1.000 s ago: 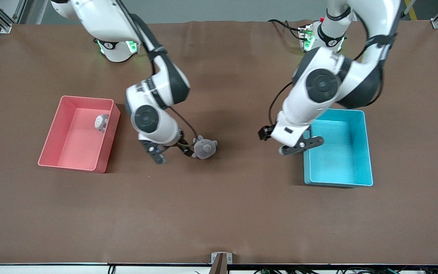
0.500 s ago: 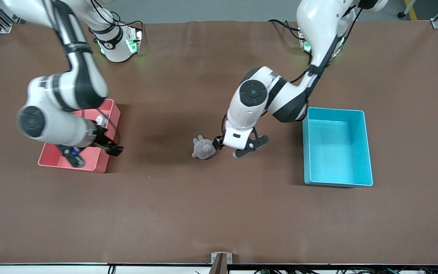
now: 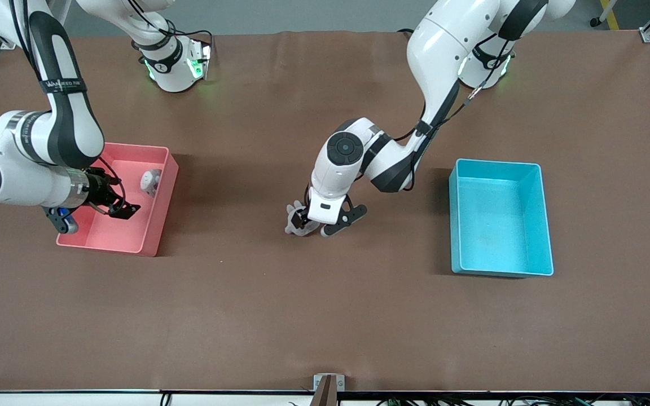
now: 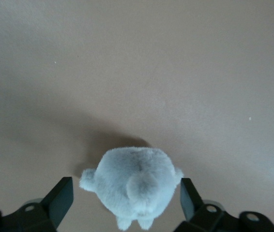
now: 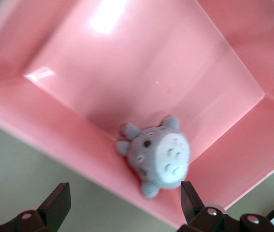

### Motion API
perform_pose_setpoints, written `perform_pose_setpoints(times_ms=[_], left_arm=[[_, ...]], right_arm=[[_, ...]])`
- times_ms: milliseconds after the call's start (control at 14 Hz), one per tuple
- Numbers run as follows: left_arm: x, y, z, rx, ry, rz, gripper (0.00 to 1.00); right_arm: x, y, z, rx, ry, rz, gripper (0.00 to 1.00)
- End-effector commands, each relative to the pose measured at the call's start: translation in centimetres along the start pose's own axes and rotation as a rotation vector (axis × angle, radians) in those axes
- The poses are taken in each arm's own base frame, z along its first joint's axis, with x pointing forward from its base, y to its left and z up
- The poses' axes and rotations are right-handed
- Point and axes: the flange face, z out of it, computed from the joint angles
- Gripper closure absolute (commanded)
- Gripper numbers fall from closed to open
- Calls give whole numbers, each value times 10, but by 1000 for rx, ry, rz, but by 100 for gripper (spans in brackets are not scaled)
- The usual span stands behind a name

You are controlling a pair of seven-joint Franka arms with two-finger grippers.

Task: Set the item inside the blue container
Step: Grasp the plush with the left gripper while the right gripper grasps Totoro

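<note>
My left claw (image 3: 318,223) hangs low over the grey plush toy (image 3: 294,221) in the middle of the table (image 3: 325,316), fingers (image 4: 59,200) spread on either side of its round body, touching nothing that I can see. I hold it that way, I judge, so one squeeze takes the toy across its width. The blue container (image 3: 547,225) sits well apart, toward my left arm's end of the table, and looks empty.

My right claw (image 3: 96,211) waits, spread, over the pink bin (image 3: 158,225), in which a second plush toy (image 5: 159,154) lies against a wall.

By count: two bins, one blue and one pink; two plush toys, one on the table and one in pink.
</note>
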Motion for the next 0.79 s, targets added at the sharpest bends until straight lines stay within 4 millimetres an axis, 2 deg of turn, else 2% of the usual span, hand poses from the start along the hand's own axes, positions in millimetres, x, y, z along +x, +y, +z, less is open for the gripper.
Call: perform_pose_setpoints(times_ms=[0, 71, 214, 286, 429, 500, 571, 643, 714], left_arm=[[-11, 7, 15, -44, 14, -8, 12], [-12, 6, 21, -43, 13, -15, 13], [-13, 3, 30, -46, 12, -9, 21], [-12, 1, 34, -40, 14, -4, 27], [-13, 0, 35, -36, 16, 1, 53], [-13, 0, 35, -36, 16, 7, 75], [-13, 0, 34, -36, 21, 30, 89], [-13, 2, 30, -37, 37, 72, 99], [-9, 2, 24, -32, 46, 79, 99]], right_arm=[[1, 27, 17, 30, -48, 18, 0], [8, 32, 27, 60, -96, 22, 0], [28, 46, 50, 74, -155, 22, 0], [32, 47, 59, 64, -167, 27, 0], [31, 49, 71, 57, -188, 40, 0], [32, 48, 78, 67, -208, 58, 0], [32, 46, 86, 76, -230, 76, 0], [32, 44, 94, 81, -249, 90, 0], [30, 41, 96, 90, -261, 97, 0]])
